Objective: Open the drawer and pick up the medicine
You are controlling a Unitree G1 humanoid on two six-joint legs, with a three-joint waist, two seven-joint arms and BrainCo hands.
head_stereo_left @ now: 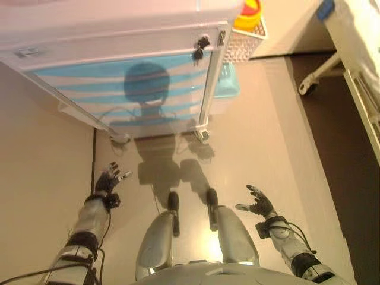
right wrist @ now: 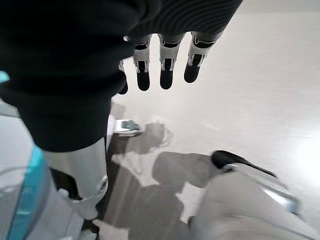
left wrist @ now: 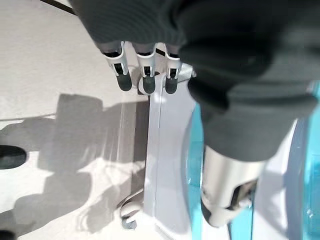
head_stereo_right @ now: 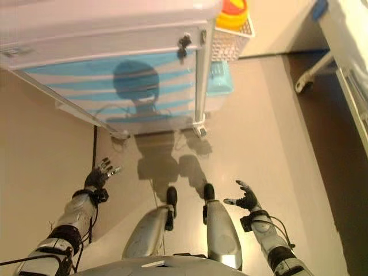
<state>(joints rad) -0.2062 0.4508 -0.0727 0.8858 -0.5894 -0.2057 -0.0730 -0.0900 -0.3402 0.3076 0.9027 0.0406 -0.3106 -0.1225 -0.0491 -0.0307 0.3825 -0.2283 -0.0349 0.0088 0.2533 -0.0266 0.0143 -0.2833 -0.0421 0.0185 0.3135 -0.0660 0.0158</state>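
Observation:
A white wheeled cart (head_stereo_left: 119,53) with several blue drawer fronts (head_stereo_left: 136,80) stands ahead of me, all drawers shut. A small dark lock (head_stereo_left: 200,48) sits at its upper right corner. No medicine shows in any view. My left hand (head_stereo_left: 108,181) hangs low at the left, fingers (left wrist: 144,75) straight and empty, well short of the cart. My right hand (head_stereo_left: 259,203) hangs low at the right, fingers (right wrist: 166,65) straight and empty over the floor.
A wire basket (head_stereo_left: 244,41) with a yellow and red container (head_stereo_left: 249,15) hangs on the cart's right side. A pale blue bin (head_stereo_left: 225,83) sits at the cart's right side. A white bed frame with a caster (head_stereo_left: 309,86) stands at the right. Cart casters (head_stereo_left: 203,134) rest on the beige floor.

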